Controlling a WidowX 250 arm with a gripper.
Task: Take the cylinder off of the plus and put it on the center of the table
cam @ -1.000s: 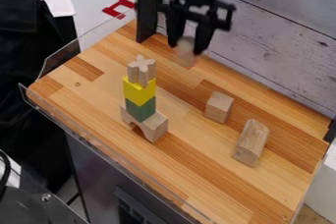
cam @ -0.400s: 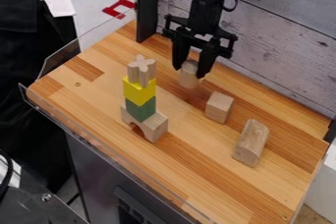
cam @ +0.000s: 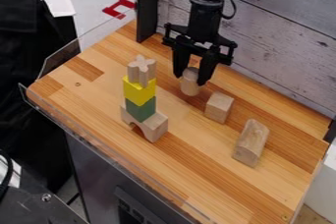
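The black gripper [cam: 191,78] hangs down over the wooden surface [cam: 92,120], its fingers closed around the upright wooden cylinder [cam: 190,85], one on each side. The cylinder is off the plus-shaped block [cam: 142,65], to the right of the stack in the view and nearer the plank wall [cam: 282,36] than the middle of the surface; whether its base touches the wood cannot be told. Just beside it, on the side away from the stack, sits a plain wooden cube-like block [cam: 219,107]. Farther along in that direction, a longer wooden block with a rounded top [cam: 250,142] lies on the surface. The stack stands upright: the plus-shaped block is on top, resting on a yellow block [cam: 139,91], which rests on a green block [cam: 141,110], and at the bottom is a wooden arch block [cam: 155,126]. A black post [cam: 148,7] rises at the far edge, and a red piece [cam: 119,8] shows beyond the clear side panel [cam: 62,58].
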